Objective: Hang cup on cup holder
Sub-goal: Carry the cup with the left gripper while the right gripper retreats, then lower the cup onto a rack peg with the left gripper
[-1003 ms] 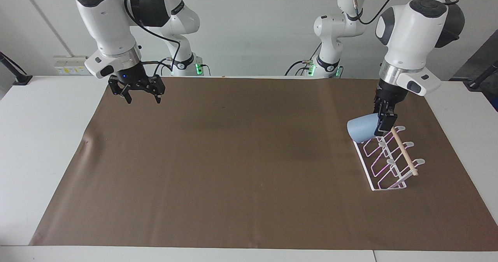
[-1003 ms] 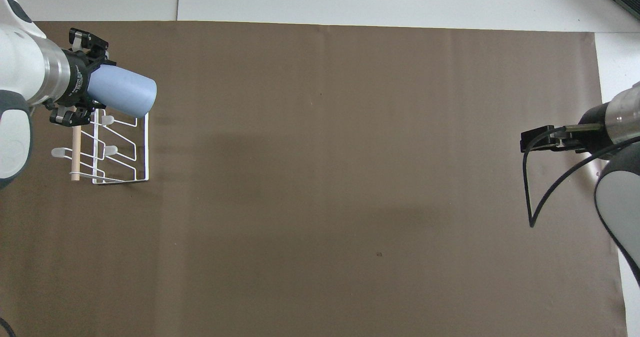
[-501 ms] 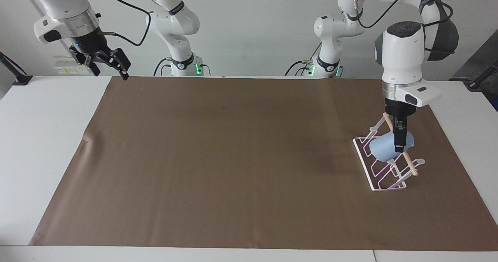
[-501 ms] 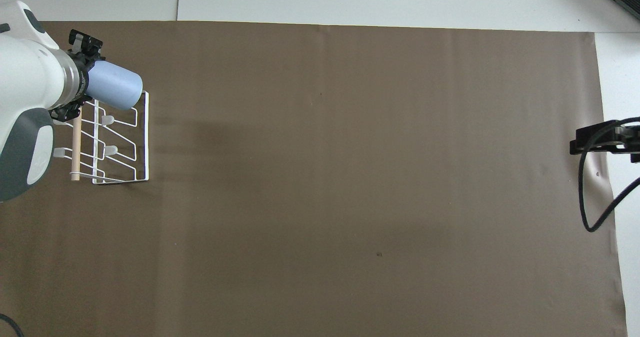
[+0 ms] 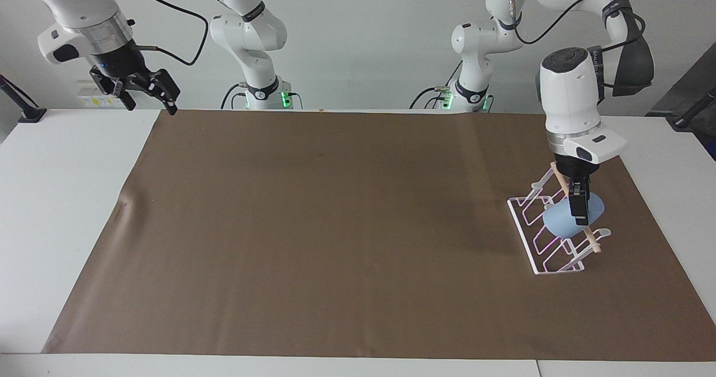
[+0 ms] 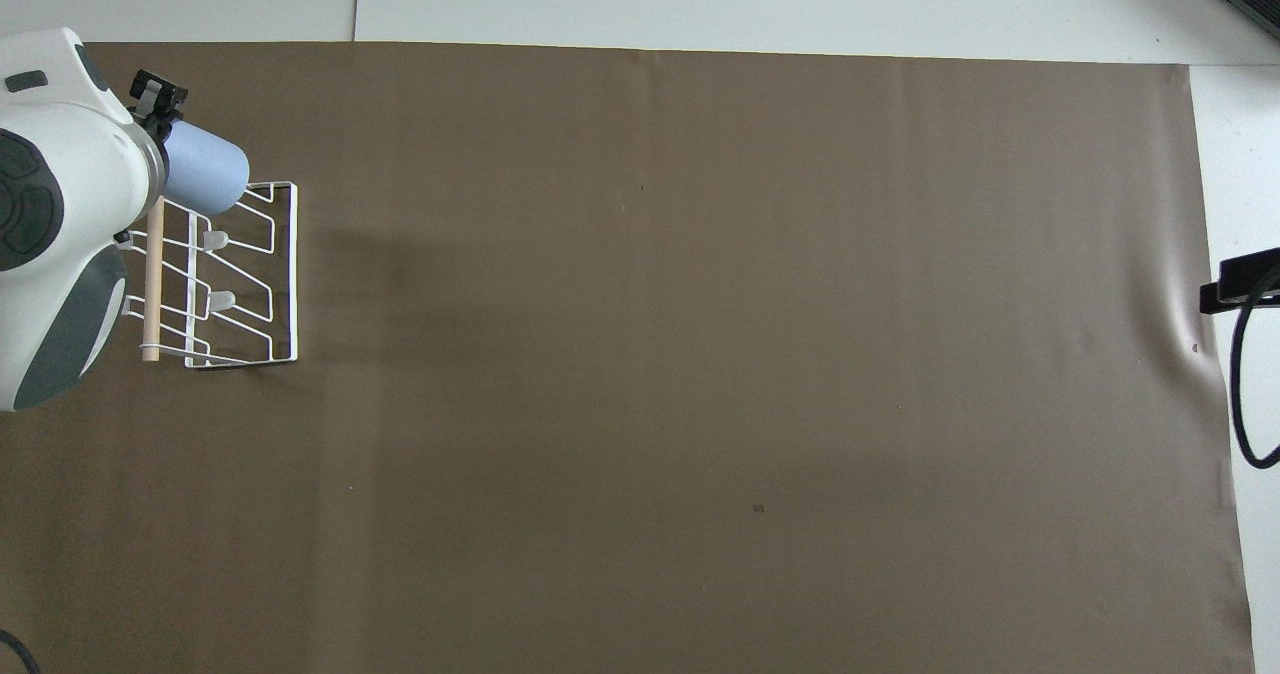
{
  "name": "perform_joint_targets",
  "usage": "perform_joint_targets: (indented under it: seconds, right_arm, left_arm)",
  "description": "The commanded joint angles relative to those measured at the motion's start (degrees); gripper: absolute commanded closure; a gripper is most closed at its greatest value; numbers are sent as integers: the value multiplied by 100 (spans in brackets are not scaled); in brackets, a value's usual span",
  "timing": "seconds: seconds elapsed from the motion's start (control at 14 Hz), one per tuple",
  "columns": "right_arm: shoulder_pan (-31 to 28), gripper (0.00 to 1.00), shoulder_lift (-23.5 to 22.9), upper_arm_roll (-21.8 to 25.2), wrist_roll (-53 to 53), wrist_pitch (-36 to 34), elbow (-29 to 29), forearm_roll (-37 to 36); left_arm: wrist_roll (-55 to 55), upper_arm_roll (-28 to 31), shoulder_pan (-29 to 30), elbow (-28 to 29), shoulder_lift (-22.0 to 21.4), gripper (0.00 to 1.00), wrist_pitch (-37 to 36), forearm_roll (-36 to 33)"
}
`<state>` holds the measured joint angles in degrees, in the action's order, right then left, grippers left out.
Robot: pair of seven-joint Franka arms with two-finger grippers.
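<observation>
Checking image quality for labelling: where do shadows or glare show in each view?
Facing view: soft shadow on the brown mat beside the cup holder; no glare. Overhead view: faint shadow beside the cup holder; the cup evenly lit.

We've got the left gripper holding the cup over the cup holder on the brown mat.
</observation>
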<state>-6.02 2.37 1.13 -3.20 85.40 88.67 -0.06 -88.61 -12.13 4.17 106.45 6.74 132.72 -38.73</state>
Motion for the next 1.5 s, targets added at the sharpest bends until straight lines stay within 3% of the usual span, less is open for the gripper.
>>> perform_joint_targets:
  seconds: [0.0, 0.29, 0.64, 0.86, 1.07, 1.43]
  right_arm:
    - [100, 0, -9, -95, -216, -85, -43, -73]
    - [101, 0, 140, -113, -277, -365, 114, -3]
    - [109, 0, 220, -104, -163, 343, 422, -116]
    - [144, 0, 36, -139, -154, 635, 431, -284]
    - [312, 0, -26, -157, -137, 180, 169, -319]
    - [355, 0, -62, -174, 204, 47, 150, -310]
  left_arm:
    - [-236, -35, 75, 86, 29, 100, 245, -310]
    - [-236, -35, 75, 95, 81, 100, 281, -380]
    - [-236, -35, 137, 95, 161, 100, 395, -548]
    - [-236, -35, 137, 200, 161, 100, 439, -617]
    - [-245, -26, 102, 227, 257, 100, 439, -679]
    - [-289, -35, 119, 323, 275, 100, 457, -829]
